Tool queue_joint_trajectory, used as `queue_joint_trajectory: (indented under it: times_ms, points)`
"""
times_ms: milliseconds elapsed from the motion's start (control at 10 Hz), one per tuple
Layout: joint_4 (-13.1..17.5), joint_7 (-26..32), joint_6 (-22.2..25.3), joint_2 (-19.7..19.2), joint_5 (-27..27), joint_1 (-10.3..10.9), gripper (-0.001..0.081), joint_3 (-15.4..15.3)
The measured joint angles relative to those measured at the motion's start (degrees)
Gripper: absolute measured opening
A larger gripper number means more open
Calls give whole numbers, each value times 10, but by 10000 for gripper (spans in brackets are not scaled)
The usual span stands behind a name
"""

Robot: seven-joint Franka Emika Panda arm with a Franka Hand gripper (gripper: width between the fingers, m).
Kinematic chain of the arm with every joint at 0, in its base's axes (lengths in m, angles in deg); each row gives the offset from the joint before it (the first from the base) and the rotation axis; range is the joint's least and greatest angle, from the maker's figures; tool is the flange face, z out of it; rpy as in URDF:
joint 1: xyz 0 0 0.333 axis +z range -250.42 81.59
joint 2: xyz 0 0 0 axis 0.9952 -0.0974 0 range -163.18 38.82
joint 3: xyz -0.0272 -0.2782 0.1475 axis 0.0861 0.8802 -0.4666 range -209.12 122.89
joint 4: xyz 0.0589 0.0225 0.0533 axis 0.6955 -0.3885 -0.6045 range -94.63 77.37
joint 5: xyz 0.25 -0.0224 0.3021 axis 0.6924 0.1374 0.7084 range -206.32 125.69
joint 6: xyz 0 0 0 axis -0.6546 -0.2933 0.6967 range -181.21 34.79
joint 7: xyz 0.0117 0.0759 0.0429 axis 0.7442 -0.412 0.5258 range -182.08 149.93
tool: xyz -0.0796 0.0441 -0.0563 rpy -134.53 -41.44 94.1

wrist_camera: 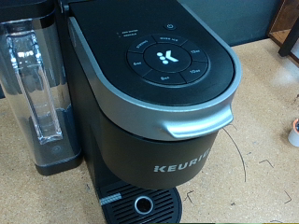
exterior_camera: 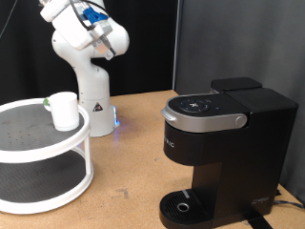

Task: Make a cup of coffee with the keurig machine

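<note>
The keurig machine is a black box standing on the wooden table at the exterior view's right, with its lid down. The wrist view looks down on it, showing its button panel, grey lid handle and round drip tray. Nothing stands on the drip tray. The white cup stands upright on the top tier of a round white stand at the exterior view's left. The arm's hand is raised at the top left, far from both. Its fingers do not show in either view.
The clear water tank sits on the machine's side. The white robot base stands behind the stand. A small white thing with a reddish top lies on the table at the wrist view's edge. Black curtains hang behind.
</note>
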Motion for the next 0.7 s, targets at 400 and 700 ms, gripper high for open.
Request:
queue_joint_trajectory:
  times_ms: [400,700]
  points:
    - [-20,-12,52,41,-25,-46,0,11]
    - [-19,-4,145,85,-60,-80,0,40]
